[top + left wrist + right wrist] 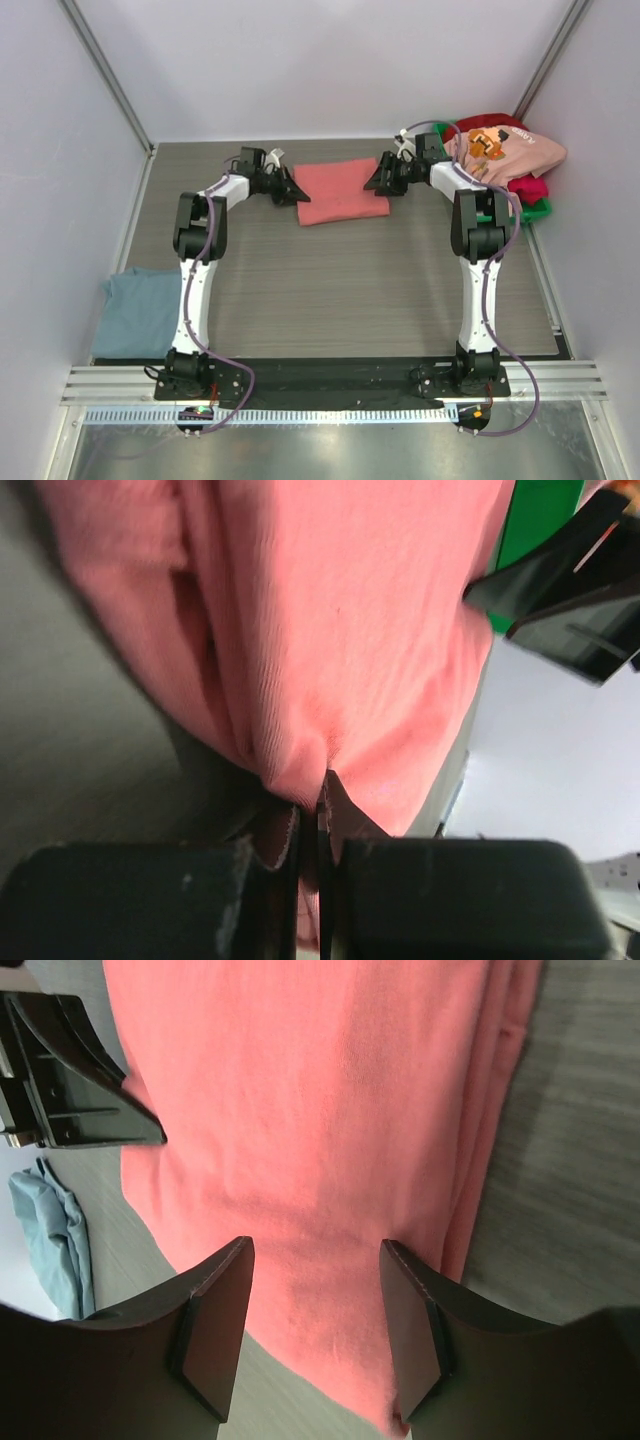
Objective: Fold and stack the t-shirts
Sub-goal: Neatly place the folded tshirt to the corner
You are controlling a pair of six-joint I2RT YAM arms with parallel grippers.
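**Roughly one tee in hand, others waiting**

So far we count one shirt under work: the salmon-red tee lies as a compact folded rectangle on the table, at the far middle, btwn both grippers. We judge its fold nearly complete, maybe one tidy-up or a move to the stack left. The grey-blue tee sits well apart at the near left edge, lying on the table; we can't tell whether it's properly folded. The light pink tee w/ orange print lies heaped on the crimson tee in the green bin, far right, both unfolded. No stack exists yet, so most of the job remains.

Pose: both arms reach forward, elbows up, wrists turned inward toward each other. Our left gripper has its jaws pressed together, pinching the salmon-red tee's left edge, cloth bunching at the tips. Our right gripper hovers at the tee's right edge, jaws spread wide, nothing btwn them gripped.
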